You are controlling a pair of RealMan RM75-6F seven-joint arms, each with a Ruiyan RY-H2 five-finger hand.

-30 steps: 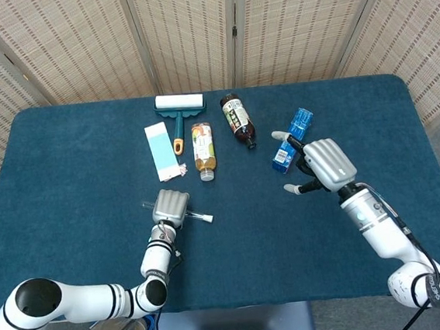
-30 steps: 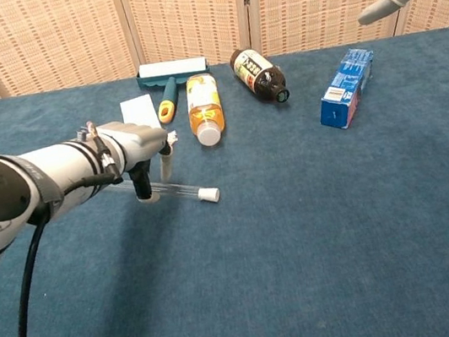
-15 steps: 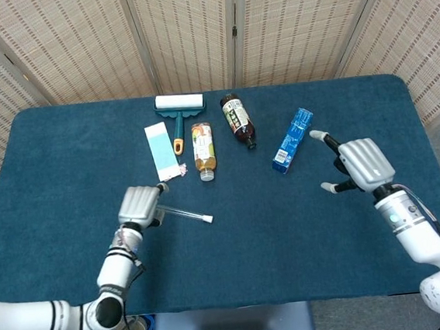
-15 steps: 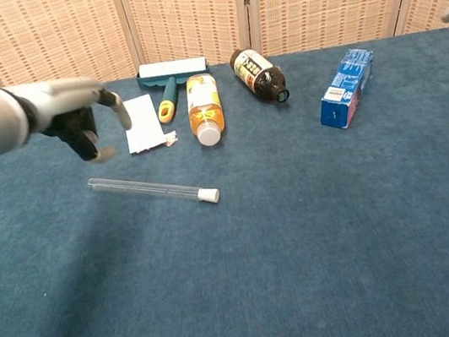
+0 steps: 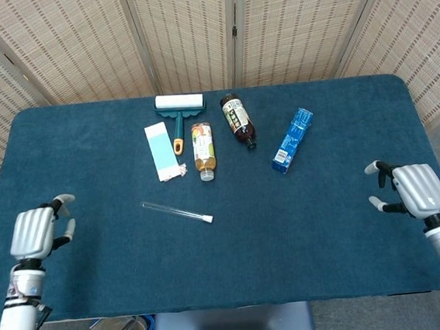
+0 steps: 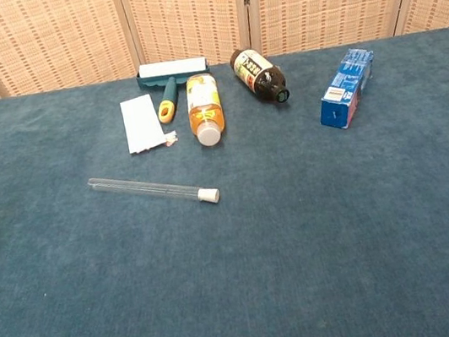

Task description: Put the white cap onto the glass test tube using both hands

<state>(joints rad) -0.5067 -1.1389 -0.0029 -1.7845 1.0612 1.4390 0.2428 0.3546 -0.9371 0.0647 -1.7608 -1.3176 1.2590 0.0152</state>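
1. The glass test tube [image 5: 175, 211] lies on the counter [image 5: 288, 228], white cap [image 5: 208, 219] on its right end.
2. My left hand [image 5: 35, 232] is nearer; right hand [image 5: 413, 191] farther.
3. Both hands empty, fingers apart.

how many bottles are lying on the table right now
2. The amber-liquid bottle lies beside the lint roller, and the dark bottle lies just right of it. None appear hidden.
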